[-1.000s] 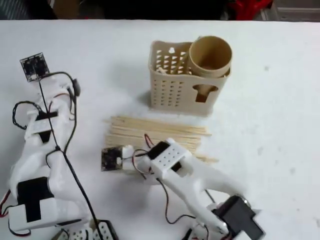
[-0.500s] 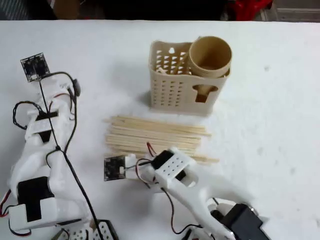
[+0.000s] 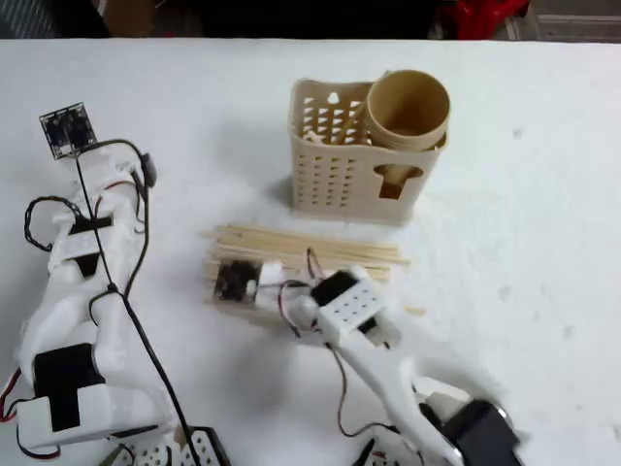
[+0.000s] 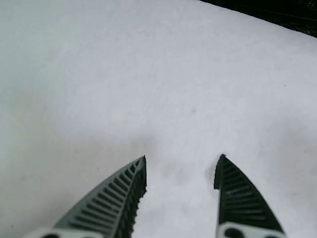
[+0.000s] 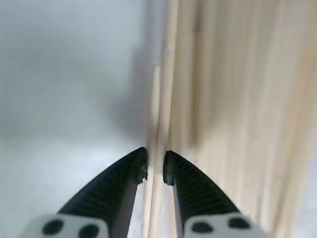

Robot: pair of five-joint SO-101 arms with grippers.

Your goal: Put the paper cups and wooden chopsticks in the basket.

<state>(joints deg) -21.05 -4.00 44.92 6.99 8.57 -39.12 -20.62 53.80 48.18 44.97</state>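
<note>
**A:** Well, where are the wooden chopsticks (image 3: 325, 250)?

**B:** Flat on the white worktop (image 3: 524, 223), in a loose bundle just in front of the basket (image 3: 340, 180). They lie side by side and run along the basket's front wall, not touching it.

**A:** And the basket itself?

**B:** It stands upright, and a paper cup (image 3: 408, 112) sits in the end at the right of the high view. The cup's mouth faces up and its rim rises above the basket's edge.

**A:** What is the right hand (image 5: 154, 166) doing?

**B:** It is down on the bundle's outer edge. Its two dark ribbed fingers (image 5: 124, 183) are nearly together, pinching a stick or two between the tips — the rest of the bundle lies beside it. From above, the right arm (image 3: 354, 311) reaches over the end of the bundle away from the cup.

**A:** And the left hand (image 4: 181, 166)?

**B:** Its fingers are spread apart over bare worktop, gripping nothing. The left arm (image 3: 82, 262) sits well apart from the sticks and the basket.
</note>
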